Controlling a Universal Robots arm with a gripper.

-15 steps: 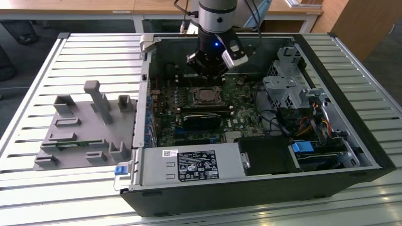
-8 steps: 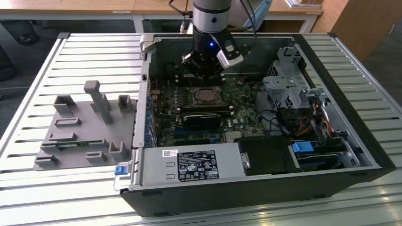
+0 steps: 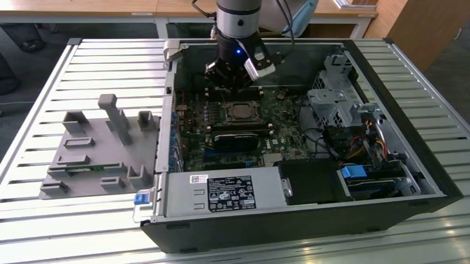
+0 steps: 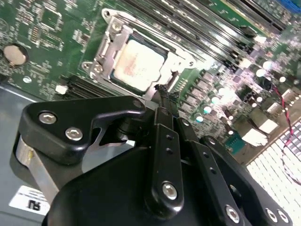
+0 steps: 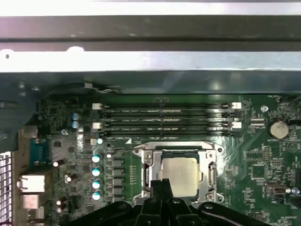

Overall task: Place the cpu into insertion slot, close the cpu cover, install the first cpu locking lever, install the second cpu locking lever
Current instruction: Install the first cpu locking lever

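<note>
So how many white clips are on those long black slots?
4. In the first wrist view, two white clips sit at the long black slots' end nearer the coin battery, two at the opposite end. None looks hidden.

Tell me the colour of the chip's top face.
Pale silver-grey metal; the chip shows best in the second wrist view.

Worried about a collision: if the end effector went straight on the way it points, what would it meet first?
Probably the cpu cover, at its rim beside the cpu; the end effector aims there, though depth is unclear.
</note>
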